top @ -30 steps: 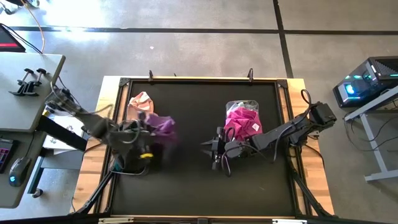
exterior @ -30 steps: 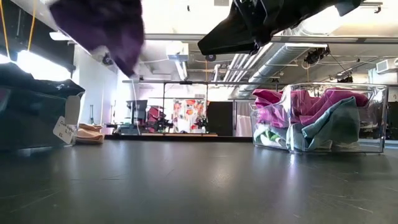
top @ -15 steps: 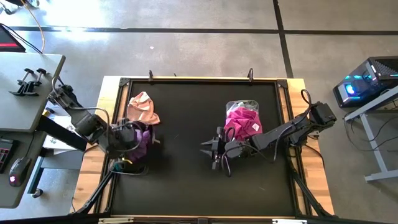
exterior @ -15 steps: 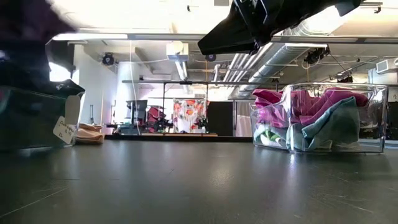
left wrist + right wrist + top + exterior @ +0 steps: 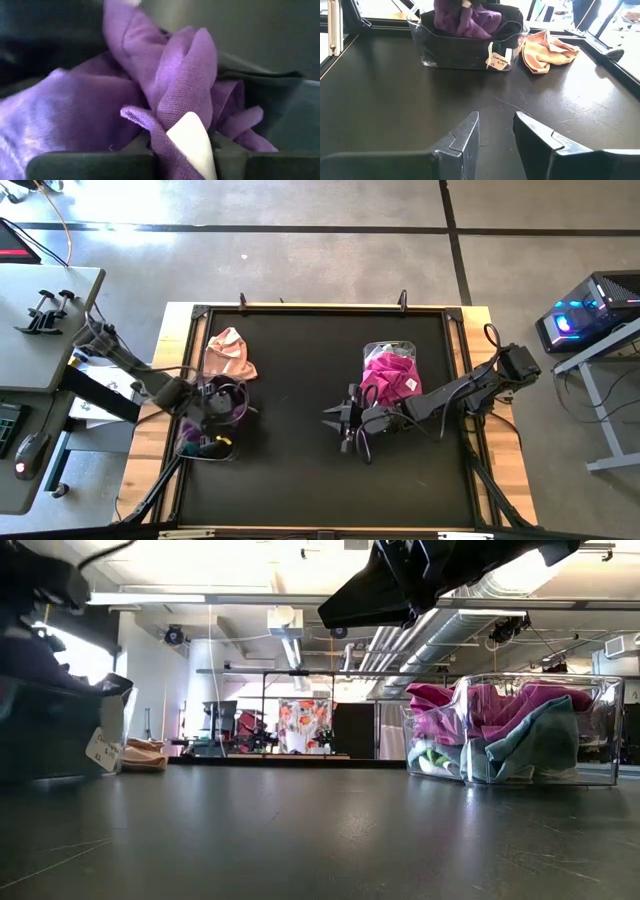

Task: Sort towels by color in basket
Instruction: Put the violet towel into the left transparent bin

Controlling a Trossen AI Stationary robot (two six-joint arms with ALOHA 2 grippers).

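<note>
left gripper [image 5: 205, 402] pinching purple towel [image 5: 165, 85] inside left basket [image 5: 465, 50], right gripper [image 5: 495, 135] parted over bare mat [image 5: 300, 470]

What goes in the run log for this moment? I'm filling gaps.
left gripper: shut on purple towel, over left bin | right gripper: open, mid-table | pink towel: on mat

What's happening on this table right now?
The left gripper is down in the dark-cloth basket on the table's left side, shut on a purple towel. A peach-pink towel lies on the mat beside it. The right gripper hovers open at mid-table, empty, near the clear basket of magenta and teal towels.
</note>
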